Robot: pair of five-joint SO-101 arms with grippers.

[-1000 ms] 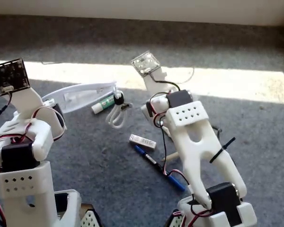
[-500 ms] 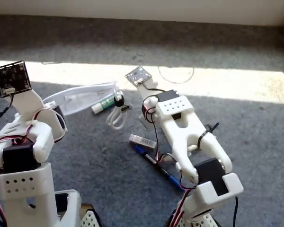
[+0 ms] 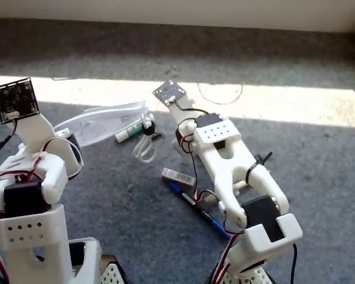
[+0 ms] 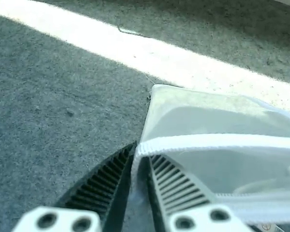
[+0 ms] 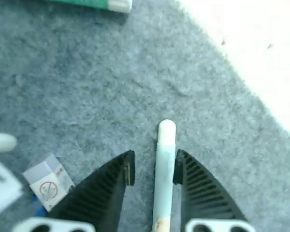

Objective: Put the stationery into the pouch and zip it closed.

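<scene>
Pouch (image 3: 103, 123), translucent white: my left gripper (image 4: 142, 169) pinches its rim. Green glue stick (image 3: 129, 131) lies at its 4 o'clock end. My right gripper (image 5: 154, 169) is open around a pale pen (image 5: 165, 145).

Translucent pouch (image 3: 100, 121), glue stick (image 3: 129, 131), white pen (image 5: 165, 159)

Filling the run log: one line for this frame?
left gripper: shut on pouch rim | right gripper: open around pale stick | loose on carpet: glue stick, eraser, blue pen
</scene>
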